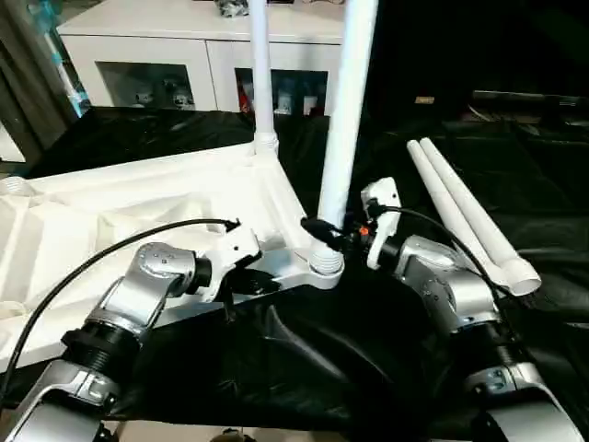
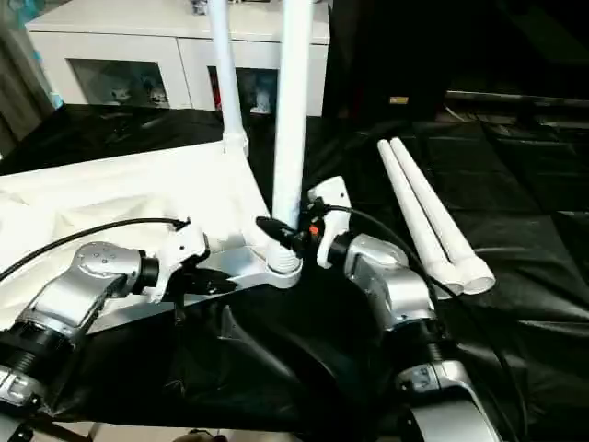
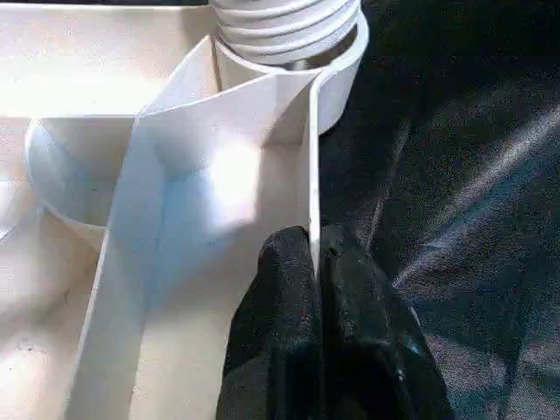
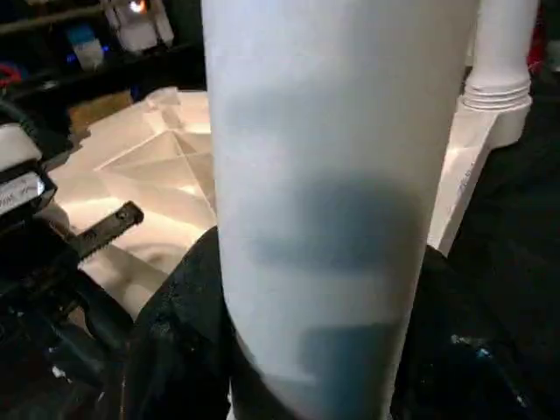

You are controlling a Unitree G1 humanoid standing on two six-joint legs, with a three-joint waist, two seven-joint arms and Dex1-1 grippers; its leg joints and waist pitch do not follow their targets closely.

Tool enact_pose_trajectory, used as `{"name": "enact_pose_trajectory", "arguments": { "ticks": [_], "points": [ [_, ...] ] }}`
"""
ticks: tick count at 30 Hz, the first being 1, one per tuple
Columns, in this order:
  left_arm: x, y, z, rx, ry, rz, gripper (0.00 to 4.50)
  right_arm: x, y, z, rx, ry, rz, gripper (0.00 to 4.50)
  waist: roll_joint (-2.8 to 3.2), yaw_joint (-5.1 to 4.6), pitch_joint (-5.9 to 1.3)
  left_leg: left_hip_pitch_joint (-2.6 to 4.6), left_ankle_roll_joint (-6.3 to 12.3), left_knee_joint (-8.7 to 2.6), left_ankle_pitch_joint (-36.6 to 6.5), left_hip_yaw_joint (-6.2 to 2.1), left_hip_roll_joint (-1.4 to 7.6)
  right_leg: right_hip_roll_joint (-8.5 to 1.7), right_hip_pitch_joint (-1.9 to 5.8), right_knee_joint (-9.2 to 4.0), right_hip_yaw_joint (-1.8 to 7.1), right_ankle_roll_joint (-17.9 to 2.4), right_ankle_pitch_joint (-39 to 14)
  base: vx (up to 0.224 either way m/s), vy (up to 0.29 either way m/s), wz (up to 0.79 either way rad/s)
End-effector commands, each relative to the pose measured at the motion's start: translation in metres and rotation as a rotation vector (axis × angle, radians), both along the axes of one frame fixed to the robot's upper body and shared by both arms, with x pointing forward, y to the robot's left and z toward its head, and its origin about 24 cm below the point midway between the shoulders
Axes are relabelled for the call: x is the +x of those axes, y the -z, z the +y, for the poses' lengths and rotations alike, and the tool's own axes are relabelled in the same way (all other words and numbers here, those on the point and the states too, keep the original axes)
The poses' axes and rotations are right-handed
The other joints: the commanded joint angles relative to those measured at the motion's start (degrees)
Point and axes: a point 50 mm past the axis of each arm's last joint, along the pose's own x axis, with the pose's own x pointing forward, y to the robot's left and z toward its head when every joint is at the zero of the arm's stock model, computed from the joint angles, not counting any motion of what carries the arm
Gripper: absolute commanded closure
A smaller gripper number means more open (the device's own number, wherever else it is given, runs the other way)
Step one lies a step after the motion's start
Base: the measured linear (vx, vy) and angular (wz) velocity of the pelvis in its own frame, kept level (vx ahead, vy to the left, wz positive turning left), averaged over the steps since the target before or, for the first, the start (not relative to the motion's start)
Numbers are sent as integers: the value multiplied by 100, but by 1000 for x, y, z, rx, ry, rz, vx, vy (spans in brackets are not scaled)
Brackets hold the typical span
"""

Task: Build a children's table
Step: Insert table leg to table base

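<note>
The white tabletop [image 1: 110, 207] lies underside up on the black cloth. One white leg [image 1: 260, 74] stands upright in its far corner socket. A second leg [image 1: 347, 120] stands in the near corner socket [image 1: 324, 265], and my right gripper [image 1: 324, 230] is shut around its lower part; the right wrist view has this leg [image 4: 341, 175] between the black fingers [image 4: 175, 341]. My left gripper [image 1: 244, 276] is shut on the tabletop's thin side rim [image 3: 312, 157] just short of that socket, one finger [image 3: 280, 289] on each side. Two more legs [image 1: 460, 207] lie loose at the right.
A white cabinet [image 1: 156, 55] with glass-fronted shelves stands behind the work. Black cloth [image 1: 304, 359] covers the surface in front and to the right. A black cable [image 1: 101, 253] arches over my left forearm.
</note>
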Motion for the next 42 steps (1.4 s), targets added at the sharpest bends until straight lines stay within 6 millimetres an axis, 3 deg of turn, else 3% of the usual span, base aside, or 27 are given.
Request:
{"name": "enact_pose_trajectory", "arguments": {
  "ticks": [1, 14, 23, 29, 32, 33, 34, 35, 37, 38, 42],
  "points": [
    [0, -3, 3, -7, -11, -15, 450, 1, 1, 1, -42, -21, -3, 262, -41, -7, -366, 264, -50, -488, -1330, -33, 221, -171, 88, -335, 3, -1427, -468, 0, 0, 0],
    [1, -9, 0, -116, -26, -64, 450, 4, 7, 1, 16, 14, 14, 262, -46, -57, -361, 249, -31, -502, -1456, -40, 223, -180, 85, -353, 9, -1432, -601, 0, 0, 0],
    [-3, -7, 4, -118, -41, -55, 450, 0, 15, -7, 109, 59, 49, 262, -47, -58, -367, 250, 83, -489, -1326, -29, 224, -176, 85, -343, 10, -1499, -426, 0, 0, 0],
    [-5, -4, 8, -93, -55, -55, 450, -8, 31, -21, 187, 172, 83, 262, -10, -51, -379, 251, 93, -494, -1278, -37, 225, -170, 93, -330, 1, -1512, -261, 0, 0, 0],
    [-3, -4, 9, -86, -64, -62, 450, -13, 42, -28, 223, 247, 102, 262, 16, -53, -373, 255, 55, -510, -1458, -39, 227, -178, 78, -345, 4, -1514, -395, 0, 0, 0],
    [-2, -5, 10, -83, -67, -66, 450, -14, 44, -29, 231, 263, 101, 262, 59, -48, -372, 269, 9, -522, -1539, -50, 231, -175, 72, -348, 0, -1506, -470, 0, 0, 0],
    [0, -5, 10, -78, -71, -72, 450, -16, 46, -29, 238, 276, 97, 262, 31, -60, -363, 266, -29, -532, -1634, -47, 231, -170, 70, -363, 3, -1492, -536, 0, 0, 0],
    [0, -5, 10, -75, -73, -75, 450, -18, 47, -30, 235, 279, 87, 262, 76, -50, -367, 273, -56, -533, -1674, -55, 229, -177, 67, -360, 5, -1482, -563, 0, 0, 0],
    [2, -6, 11, -68, -78, -83, 450, -22, 48, -29, 199, 270, 42, 262, 60, -57, -366, 270, -114, -543, -1786, -57, 227, -175, 68, -374, 7, -1441, -617, 0, 0, 0],
    [3, -6, 11, -67, -79, -85, 450, -23, 48, -29, 185, 264, 28, 262, 85, -52, -358, 277, -142, -550, -1837, -55, 233, -170, 52, -392, 10, -1409, -638, 0, 0, 0],
    [5, -7, 10, -64, -82, -92, 450, -28, 46, -26, 108, 225, -38, 262, 92, -55, -355, 270, -165, -555, -1859, -60, 227, -164, 57, -392, 7, -1385, -651, 0, 0, 0]
  ]
}}
